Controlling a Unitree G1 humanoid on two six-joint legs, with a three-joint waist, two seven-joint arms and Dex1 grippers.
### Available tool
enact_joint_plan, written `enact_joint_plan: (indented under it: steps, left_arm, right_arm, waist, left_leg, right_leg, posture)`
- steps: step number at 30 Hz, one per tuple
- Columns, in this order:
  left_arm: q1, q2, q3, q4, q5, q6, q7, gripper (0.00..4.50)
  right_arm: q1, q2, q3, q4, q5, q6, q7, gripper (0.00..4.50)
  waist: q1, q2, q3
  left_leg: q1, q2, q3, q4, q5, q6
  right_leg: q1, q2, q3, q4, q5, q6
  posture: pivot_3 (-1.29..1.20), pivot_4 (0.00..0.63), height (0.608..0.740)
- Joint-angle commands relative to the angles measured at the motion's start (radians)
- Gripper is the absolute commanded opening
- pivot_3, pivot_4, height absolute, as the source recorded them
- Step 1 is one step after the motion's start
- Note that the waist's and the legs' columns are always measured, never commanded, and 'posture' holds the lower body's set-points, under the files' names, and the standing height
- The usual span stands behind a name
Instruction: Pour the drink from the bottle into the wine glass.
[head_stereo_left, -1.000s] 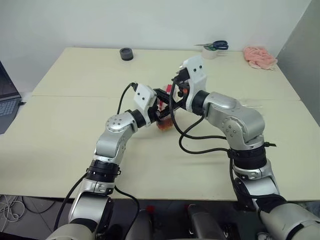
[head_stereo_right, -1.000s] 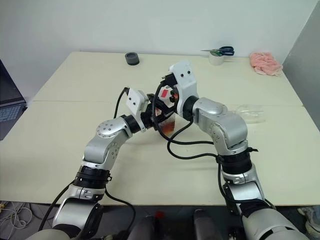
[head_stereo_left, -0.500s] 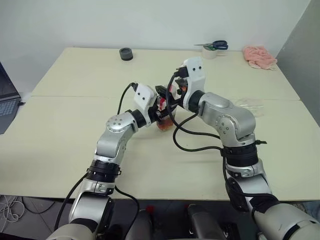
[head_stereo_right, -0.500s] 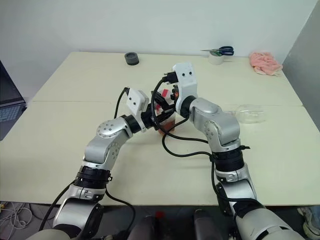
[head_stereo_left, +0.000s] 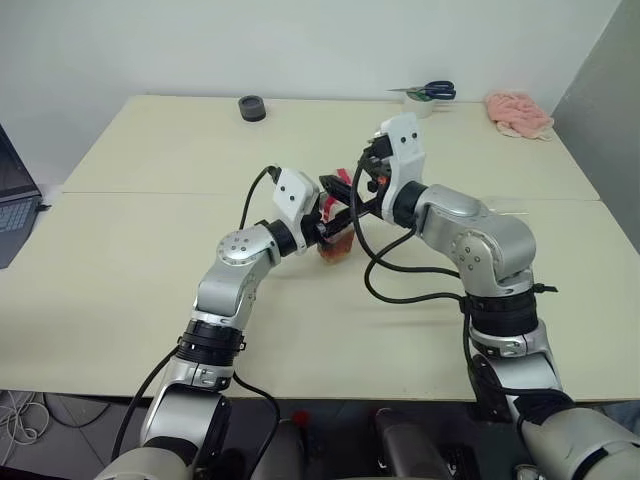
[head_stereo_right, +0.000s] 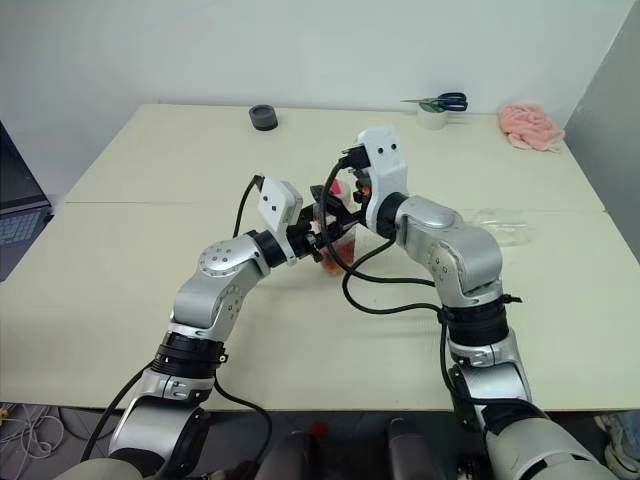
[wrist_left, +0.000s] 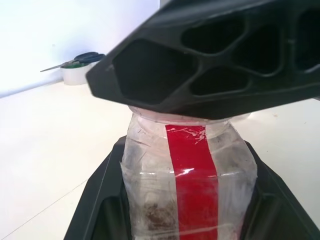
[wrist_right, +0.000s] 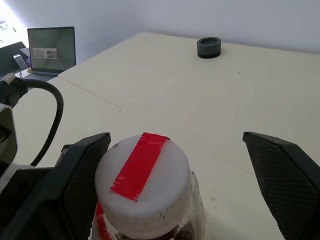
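I see the bottle (wrist_left: 187, 190) standing upright near the middle of the table (head_stereo_left: 150, 270), lifted or resting I cannot tell, with reddish-brown drink (head_stereo_left: 335, 250) low in its body. My left gripper (head_stereo_left: 322, 228) is clamped on the bottle's clear body, a black finger pressed against each side, the red label strip facing the left wrist camera. That arm reaches forward and bends inward to the right, gripper roughly level. My right gripper (wrist_right: 175, 185) sits at the white cap (wrist_right: 142, 182) with its red tape strip, jaws spread wide, one finger close beside the cap and the other well apart from it. The right arm arches over from the right, wrist bent toward the left. The wine glass (head_stereo_right: 500, 227) lies on its side to the right, well apart from both grippers.
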Motion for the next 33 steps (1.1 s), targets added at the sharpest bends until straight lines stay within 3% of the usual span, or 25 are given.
enact_joint_plan:
  steps: [1, 24, 33]
  left_arm:
    - [-0.001, 0.009, 0.029, -0.045, -0.011, -0.015, -0.002, 1.92]
    - [0.005, 0.008, 0.025, -0.049, -0.010, -0.011, -0.003, 1.92]
    - [0.006, 0.009, 0.026, -0.054, -0.012, -0.006, -0.004, 1.92]
  right_arm:
    - [0.007, -0.043, -0.058, -0.061, 0.000, -0.005, -0.005, 4.50]
    - [0.084, -0.140, -0.035, -0.179, 0.088, 0.052, 0.077, 4.50]
    - [0.104, -0.156, -0.025, -0.271, 0.191, 0.088, 0.159, 4.50]
  waist:
    - [0.000, 0.000, 0.000]
    - [0.000, 0.000, 0.000]
    - [0.000, 0.000, 0.000]
  left_leg:
    - [0.000, 0.000, 0.000, 0.000, 0.000, 0.000]
    - [0.000, 0.000, 0.000, 0.000, 0.000, 0.000]
    - [0.000, 0.000, 0.000, 0.000, 0.000, 0.000]
  right_leg:
    - [0.000, 0.000, 0.000, 0.000, 0.000, 0.000]
    - [0.000, 0.000, 0.000, 0.000, 0.000, 0.000]
    - [0.000, 0.000, 0.000, 0.000, 0.000, 0.000]
  posture:
    - [0.00, 0.150, 0.740]
    - [0.00, 0.150, 0.740]
    - [0.00, 0.150, 0.740]
